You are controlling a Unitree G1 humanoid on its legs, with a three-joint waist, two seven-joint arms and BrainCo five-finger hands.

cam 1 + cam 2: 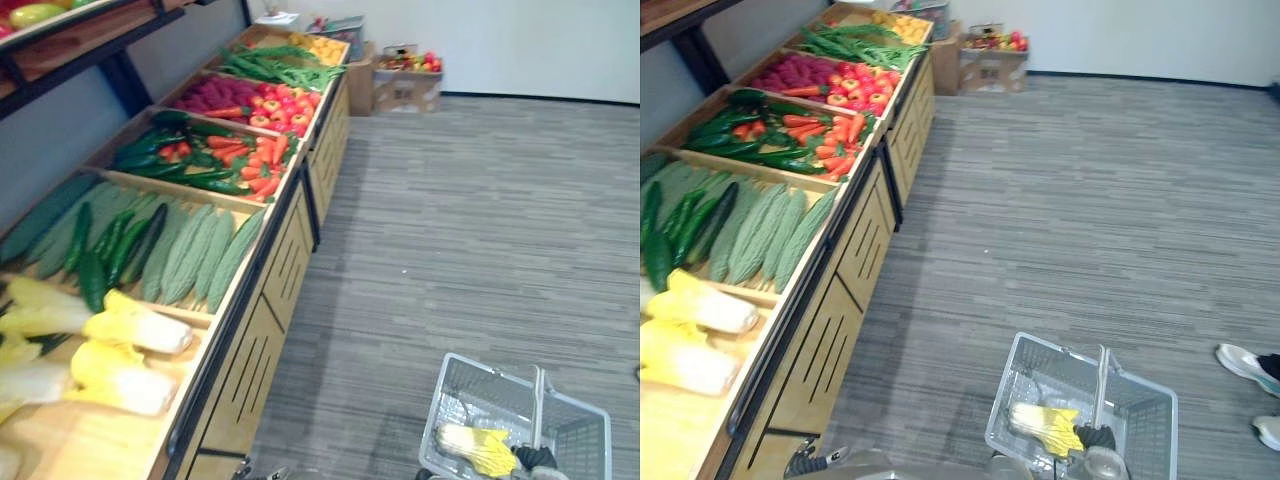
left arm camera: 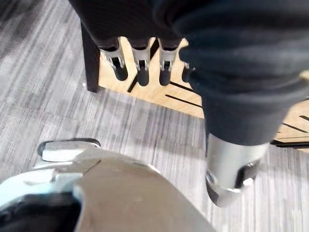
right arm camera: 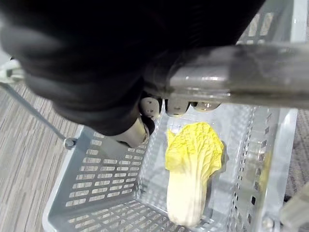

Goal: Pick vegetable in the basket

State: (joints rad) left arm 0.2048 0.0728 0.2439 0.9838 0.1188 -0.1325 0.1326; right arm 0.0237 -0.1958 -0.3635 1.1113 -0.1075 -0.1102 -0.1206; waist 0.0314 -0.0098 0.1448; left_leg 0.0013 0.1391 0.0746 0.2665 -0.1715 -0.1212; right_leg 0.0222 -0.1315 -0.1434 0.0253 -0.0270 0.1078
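Observation:
A grey plastic basket (image 1: 470, 372) hangs over the floor at the lower right, with one yellow-white napa cabbage (image 3: 192, 169) lying on its bottom. My right hand (image 3: 149, 107) is curled round the basket's handle (image 3: 241, 72), and its dark cover shows on the handle (image 1: 1096, 437) from above. More napa cabbages (image 1: 125, 350) lie in the nearest bin of the wooden produce stand (image 1: 255, 350). My left hand (image 2: 140, 63) hangs beside the stand's slatted front panel (image 2: 159, 96), fingers straight and holding nothing.
Along my left, the stand holds cucumbers (image 1: 110, 250), bitter gourds (image 1: 195, 255), carrots (image 1: 262, 165) and red fruit (image 1: 285, 105) in farther bins. Cardboard boxes (image 1: 405, 85) stand by the back wall. A person's shoes (image 1: 1245, 365) are on the grey carpet at the right.

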